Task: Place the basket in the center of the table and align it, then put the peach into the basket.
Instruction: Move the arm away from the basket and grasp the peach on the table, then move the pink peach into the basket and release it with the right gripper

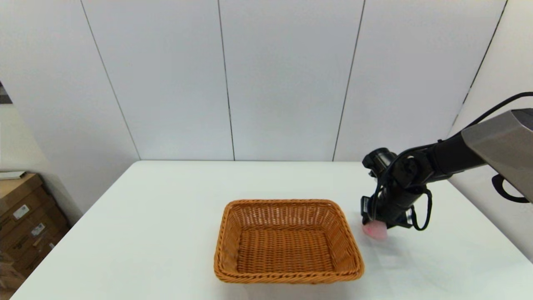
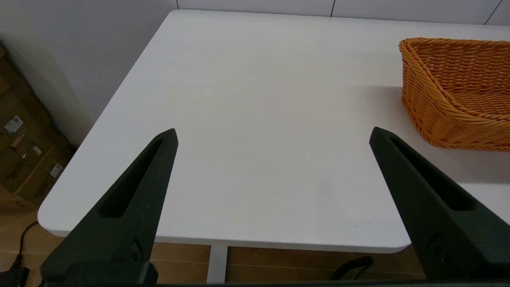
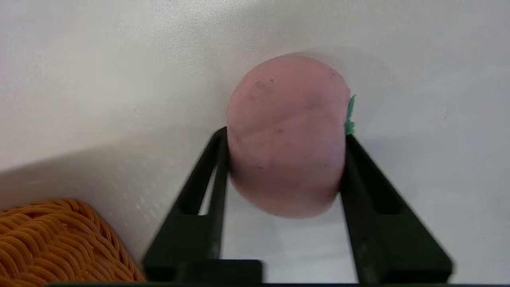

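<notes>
The orange-brown wicker basket (image 1: 287,241) (image 2: 458,91) (image 3: 51,243) sits empty on the white table (image 1: 166,216), near the middle toward the front edge. Just right of the basket is the pale-pink peach (image 1: 375,230) (image 3: 287,135), gripped on both sides by my right gripper (image 1: 377,225) (image 3: 285,137), which is shut on it. A small green leaf shows at the peach's side. I cannot tell whether the peach touches the table. My left gripper (image 2: 273,135) is open over the table's left front part, with nothing between its fingers, and is out of the head view.
Cardboard boxes (image 1: 25,221) (image 2: 24,155) stand on the floor left of the table. A white panelled wall (image 1: 266,79) runs behind the table. The table's front edge and rounded corner (image 2: 51,223) show in the left wrist view.
</notes>
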### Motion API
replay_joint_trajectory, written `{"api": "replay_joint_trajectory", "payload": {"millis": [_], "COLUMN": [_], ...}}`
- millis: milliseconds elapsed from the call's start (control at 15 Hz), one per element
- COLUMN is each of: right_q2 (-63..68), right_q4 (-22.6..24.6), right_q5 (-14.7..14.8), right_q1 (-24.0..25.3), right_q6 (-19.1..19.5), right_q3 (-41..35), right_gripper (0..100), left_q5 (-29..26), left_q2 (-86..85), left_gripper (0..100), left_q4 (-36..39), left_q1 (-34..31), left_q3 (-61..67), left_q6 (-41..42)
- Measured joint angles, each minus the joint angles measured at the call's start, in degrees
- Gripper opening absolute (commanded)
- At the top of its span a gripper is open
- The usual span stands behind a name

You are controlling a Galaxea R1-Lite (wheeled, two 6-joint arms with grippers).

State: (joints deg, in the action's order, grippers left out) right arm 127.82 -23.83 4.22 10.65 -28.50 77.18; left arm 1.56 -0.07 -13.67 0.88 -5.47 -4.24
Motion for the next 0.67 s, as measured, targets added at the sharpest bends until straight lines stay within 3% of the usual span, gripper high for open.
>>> {"api": "replay_joint_trajectory", "payload": {"millis": [667], "right_q2": [-8.11], "right_q4": [-2.07], "right_q5": [-4.55], "right_q1": [-4.99], "right_q6": [0.11], "right_q3": [-0.02], "right_gripper": [0], "left_q5": [-0.02], "left_q2": [0.0], "left_gripper": [100], "left_q4": [0.0], "left_q1": [0.0], "left_q3": [0.0], "left_q6": [0.0]}}
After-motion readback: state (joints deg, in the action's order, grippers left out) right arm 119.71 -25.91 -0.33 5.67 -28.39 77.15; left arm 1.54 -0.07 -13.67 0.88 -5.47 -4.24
